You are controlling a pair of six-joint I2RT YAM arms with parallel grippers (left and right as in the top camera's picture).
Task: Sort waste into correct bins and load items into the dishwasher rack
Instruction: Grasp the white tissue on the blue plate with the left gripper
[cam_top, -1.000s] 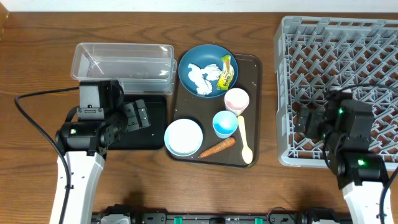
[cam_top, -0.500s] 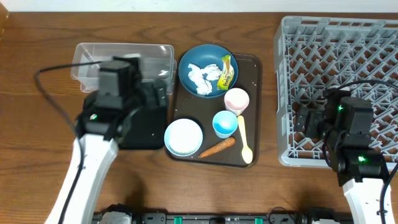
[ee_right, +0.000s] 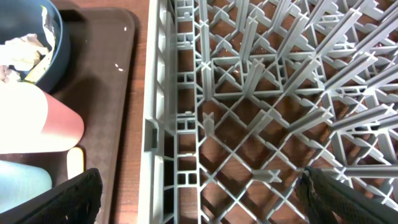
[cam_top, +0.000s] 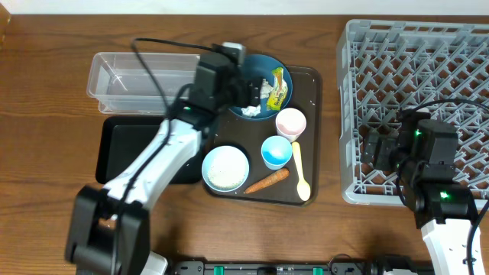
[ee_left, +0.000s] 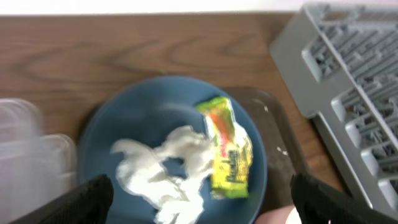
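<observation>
The dark blue dish (cam_top: 262,69) sits at the back of the brown tray and holds crumpled white tissue (cam_top: 250,109) and a yellow-green wrapper (cam_top: 278,88). My left gripper (cam_top: 249,92) hangs open over the dish. In the left wrist view its fingertips (ee_left: 205,208) straddle the tissue (ee_left: 165,171), with the wrapper (ee_left: 227,149) beside it on the dish (ee_left: 124,124). The pink cup (cam_top: 290,122), light blue cup (cam_top: 276,151), white bowl of rice (cam_top: 225,169), carrot stick (cam_top: 267,181) and cream spoon (cam_top: 300,172) lie on the tray. My right gripper (cam_top: 374,149) is open and empty over the rack's left edge (ee_right: 163,124).
The clear tub (cam_top: 145,76) stands back left, with the black tray (cam_top: 141,149) in front of it. The brown tray (cam_top: 309,84) holds the dishes. The grey rack (cam_top: 416,76) fills the right side. The pink cup (ee_right: 37,118) lies close to the rack wall.
My left arm has swung from over the black tray, past the clear tub, to above the blue dish. The right arm has not moved.
</observation>
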